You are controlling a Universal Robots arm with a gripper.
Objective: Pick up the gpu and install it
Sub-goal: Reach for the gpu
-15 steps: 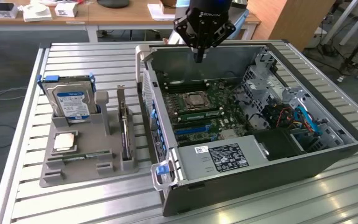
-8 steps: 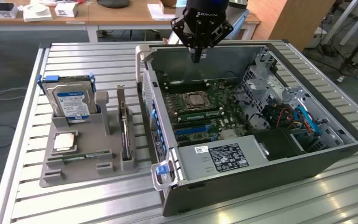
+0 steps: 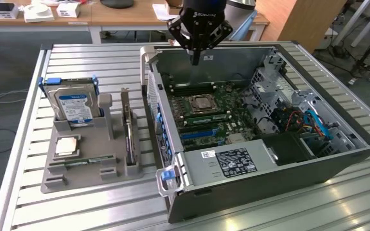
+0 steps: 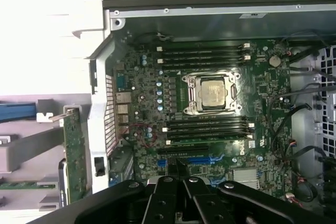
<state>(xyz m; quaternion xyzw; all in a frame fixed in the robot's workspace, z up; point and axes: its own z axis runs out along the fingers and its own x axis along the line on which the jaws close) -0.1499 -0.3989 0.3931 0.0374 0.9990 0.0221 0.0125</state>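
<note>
Standing on its long edge in a slot of a grey plastic fixture tray (image 3: pixel 92 174), the gpu (image 3: pixel 129 134), a thin dark green-black circuit card with a pale metal bracket at what appears to be its far end, is not yet picked up. Its long axis is laid near to far, roughly parallel to the neighbouring wall of the open black-and-grey computer tower case (image 3: pixel 269 183), which is set on its side just beside the tray, on the exterior view's right of it. In the wrist view the card (image 4: pixel 73 156) is seen edge-on outside that wall.

On the same tray, further to the exterior view's left, a silver hard drive with a blue-white label (image 3: pixel 73 105) is held upright in a blue caddy. Nearer than the drive, a square silver processor chip (image 3: pixel 67 146) and a small narrow green RAM stick (image 3: pixel 82 161) are laid flat.

The black robot gripper (image 3: pixel 196 58) is poised above the far part of the case interior, over the green motherboard (image 3: pixel 204 113). Its fingers are pressed together and nothing is held between them. From the gripper, the gpu lies toward the exterior view's left and nearer, beyond the case wall, well apart and lower down. Tray and case are both carried on a slatted metal table (image 3: pixel 75 211).
</note>
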